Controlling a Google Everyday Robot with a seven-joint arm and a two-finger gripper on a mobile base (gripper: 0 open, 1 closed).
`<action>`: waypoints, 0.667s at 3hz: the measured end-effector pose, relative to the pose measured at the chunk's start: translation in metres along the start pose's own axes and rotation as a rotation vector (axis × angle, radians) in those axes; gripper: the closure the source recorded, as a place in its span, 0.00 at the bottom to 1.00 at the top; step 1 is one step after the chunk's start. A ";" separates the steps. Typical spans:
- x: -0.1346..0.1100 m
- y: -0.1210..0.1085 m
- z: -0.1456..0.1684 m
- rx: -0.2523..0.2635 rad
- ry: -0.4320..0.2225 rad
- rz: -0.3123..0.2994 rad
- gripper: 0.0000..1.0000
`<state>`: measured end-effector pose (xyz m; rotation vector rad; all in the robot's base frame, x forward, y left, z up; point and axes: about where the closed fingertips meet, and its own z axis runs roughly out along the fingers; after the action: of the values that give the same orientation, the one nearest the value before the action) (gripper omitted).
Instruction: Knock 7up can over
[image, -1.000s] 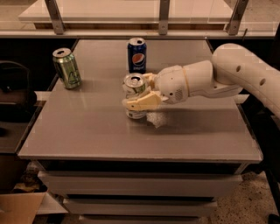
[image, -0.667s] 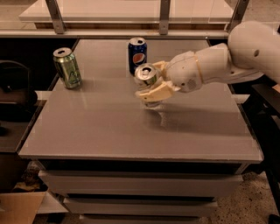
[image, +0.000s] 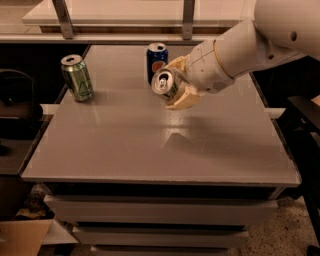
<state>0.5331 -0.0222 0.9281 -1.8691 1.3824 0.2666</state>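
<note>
The 7up can (image: 165, 84), pale with a silver top, is held in my gripper (image: 178, 88) above the grey table (image: 150, 145). The can is tilted, its top facing the camera and to the left. The cream-coloured fingers (image: 186, 100) are closed around its body, and it is lifted clear of the tabletop, just in front of the blue Pepsi can. My white arm (image: 240, 47) reaches in from the upper right. Most of the can's side is hidden by the fingers.
A blue Pepsi can (image: 157, 60) stands upright at the back centre of the table. An all-green can (image: 76, 78) stands upright at the back left. A glass-fronted rail runs behind the table. A cardboard box (image: 20, 237) lies on the floor at lower left.
The gripper has lifted the 7up can off the table, moved it up and back toward the Pepsi can, and tilted it over. The other two cans have not moved.
</note>
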 end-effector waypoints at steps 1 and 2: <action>-0.019 0.013 0.005 -0.035 0.114 -0.200 1.00; -0.034 0.032 0.018 -0.120 0.177 -0.363 1.00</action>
<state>0.4967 0.0116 0.9207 -2.2457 1.1297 -0.0004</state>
